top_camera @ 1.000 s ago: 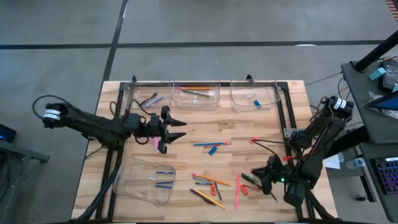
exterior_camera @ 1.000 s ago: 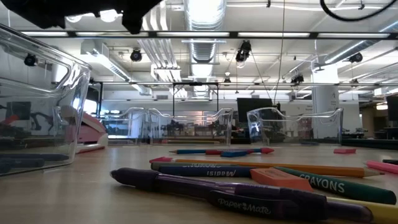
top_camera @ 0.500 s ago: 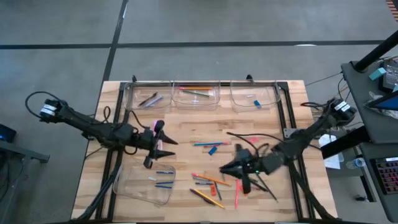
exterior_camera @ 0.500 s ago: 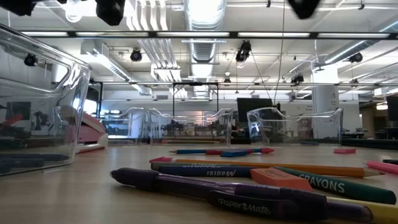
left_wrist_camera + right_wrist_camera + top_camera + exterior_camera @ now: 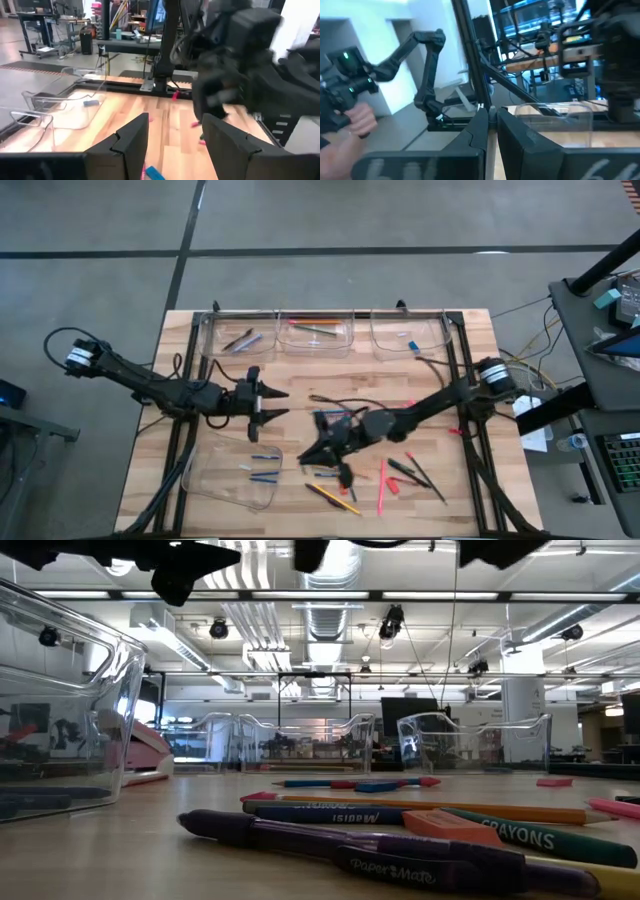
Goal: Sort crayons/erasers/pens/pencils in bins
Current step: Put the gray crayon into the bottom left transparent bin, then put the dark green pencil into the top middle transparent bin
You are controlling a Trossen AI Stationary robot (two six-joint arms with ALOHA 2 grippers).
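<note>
Swinging in from the counter's right side, the right pincer [image 5: 335, 452] has crossed to the middle of the counter in the last half second and now hangs over the scattered sticks near the front edge. Its two flat dark fingers [image 5: 476, 131] stand almost together, only a thin slit between them, with nothing seen in it. The left pincer [image 5: 268, 402] has shifted a little toward the centre and sits just beyond the back rim of the front-left bin [image 5: 232, 470]; its wedge-shaped fingers [image 5: 134, 140] are spread wide apart and hold nothing.

The counter [image 5: 300, 380] is pale wooden butcher block with visible strips. Four clear, glossy, round-cornered plastic bins rest on it: three in a row along the back edge and one by the front-left corner. The back-left bin [image 5: 240, 336] holds a dark pen and pale blue ones, the back-middle bin [image 5: 316, 333] long thin pencils [image 5: 312, 327], the back-right bin [image 5: 408, 335] a small blue eraser [image 5: 413, 347], and the front-left bin short blue crayons [image 5: 264, 467].

Loose items lie unchanged across the centre and front: a blue eraser near the middle, an orange pencil [image 5: 334, 498] and a pink pencil [image 5: 381, 488] toward the front edge, slim dark pens [image 5: 425, 478] toward the front-right, and a small pink eraser [image 5: 393, 486] beside them. From counter height, a glossy purple pen [image 5: 380, 858] lies closest.
</note>
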